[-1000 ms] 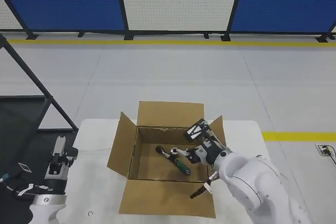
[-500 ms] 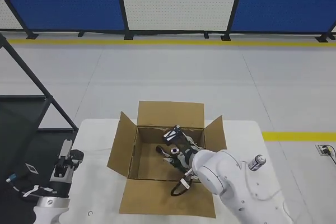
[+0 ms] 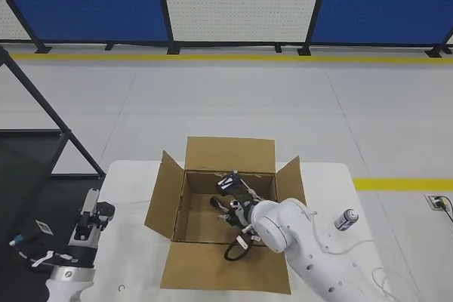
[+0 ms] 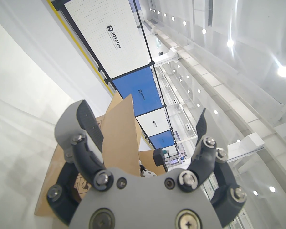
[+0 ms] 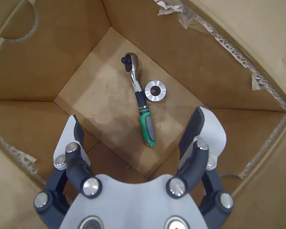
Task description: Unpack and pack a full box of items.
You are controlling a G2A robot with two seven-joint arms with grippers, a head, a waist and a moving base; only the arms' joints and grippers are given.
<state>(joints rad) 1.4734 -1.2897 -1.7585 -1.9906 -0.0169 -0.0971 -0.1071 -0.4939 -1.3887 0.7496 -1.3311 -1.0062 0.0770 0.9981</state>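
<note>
Bright, even overhead light.
Ceiling lamps (image 4: pixel 284 71) flare and streak in the left wrist view; box (image 5: pixel 205 48) interior dimmer, soft shadow on its floor; wrist views bow at edges.

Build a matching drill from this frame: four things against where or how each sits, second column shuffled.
Things
1. ratchet wrench
2. metal ring
3. can
4. right end effector

Place or state
A. standing on the table, outside the cardboard box
B. open, inside the box, above its floor
C. green handle, lying flat on the box floor
D. silver with a centre hole, beside a tool's shaft

Pairs: 1-C, 2-D, 3-A, 4-B
</note>
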